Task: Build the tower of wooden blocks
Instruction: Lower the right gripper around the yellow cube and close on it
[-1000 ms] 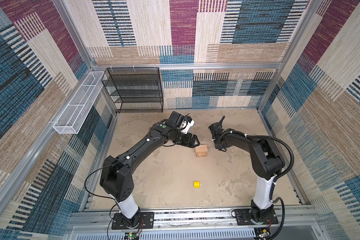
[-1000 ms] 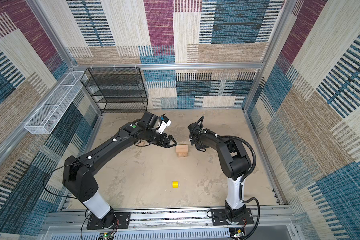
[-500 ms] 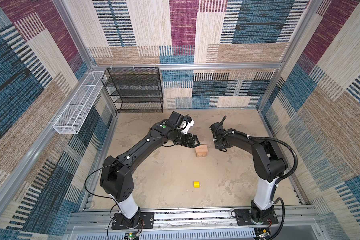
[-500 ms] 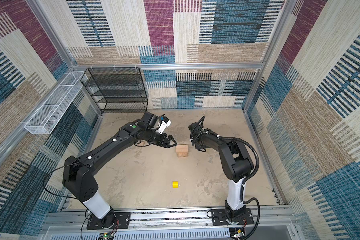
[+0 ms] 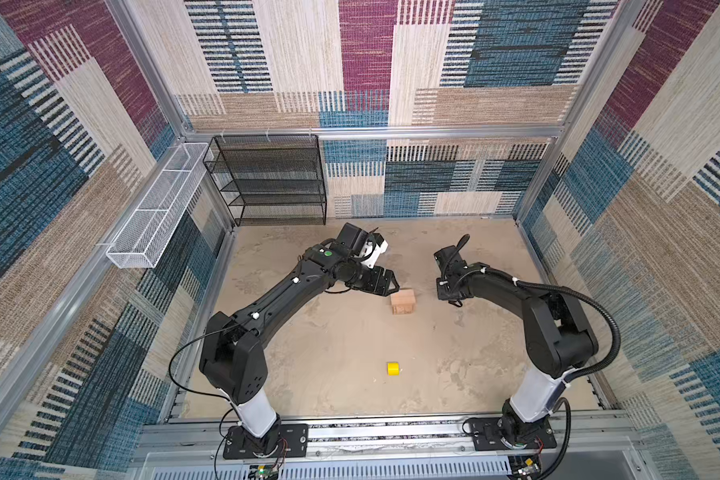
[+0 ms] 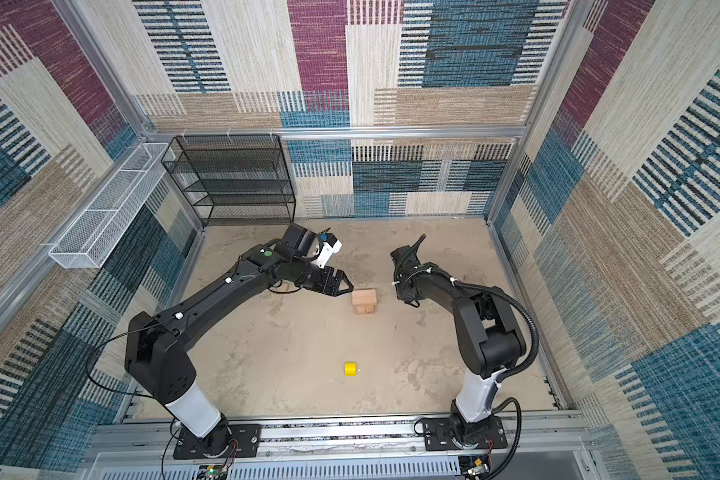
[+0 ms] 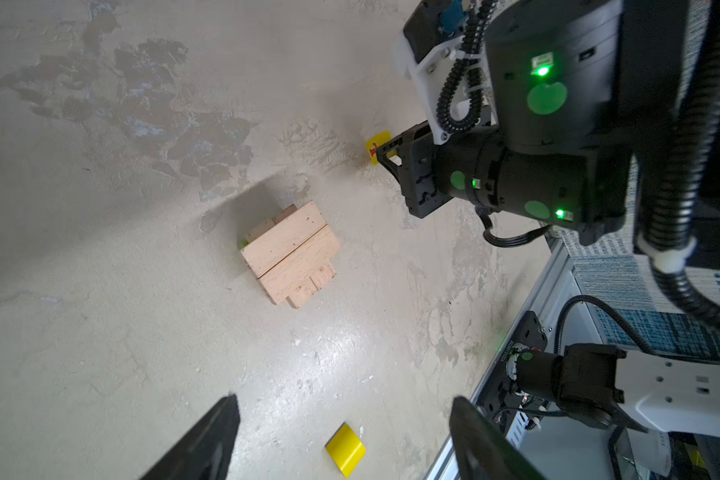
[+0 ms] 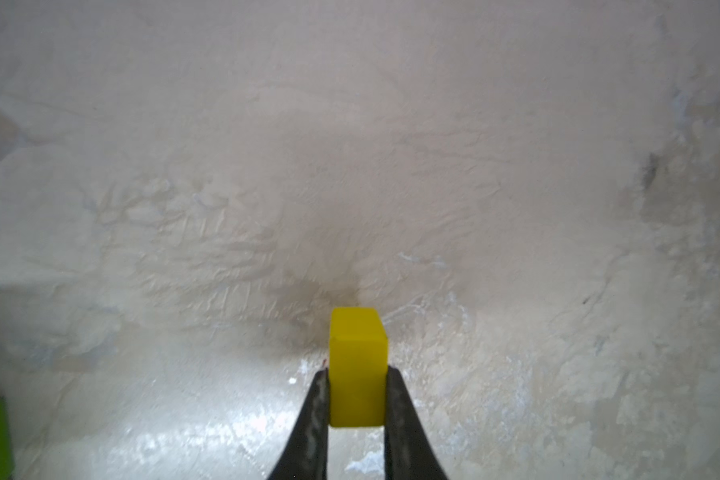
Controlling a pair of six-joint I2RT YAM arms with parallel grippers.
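— Tan wood, mostly. Where does the tower (image 5: 403, 302) stand?

— On the sandy floor (image 5: 329, 332), roughly midway between the two arms and towards the back wall. Two planks (image 7: 285, 239) lie side by side on top, crosswise over the layer beneath. A sliver of the green brick (image 7: 242, 244) peeks out low at one edge.

— And the yellow bits?

— One small yellow block (image 8: 357, 370) is pinched between the fingers (image 8: 316, 415) of the right claw (image 8: 357, 376), low down just to the right of the tower. I cannot tell whether it rests on the floor. The loose yellow piece (image 5: 393, 368) lies by itself on the floor, well in front of the tower, nearer the arm bases.

— What about the left claw?

— The left claw (image 5: 385, 282) hangs just left of the tower, apart from the wood, with its jaws spread wide. In the left wrist view the loose yellow piece shows on the floor between its two fingertips.
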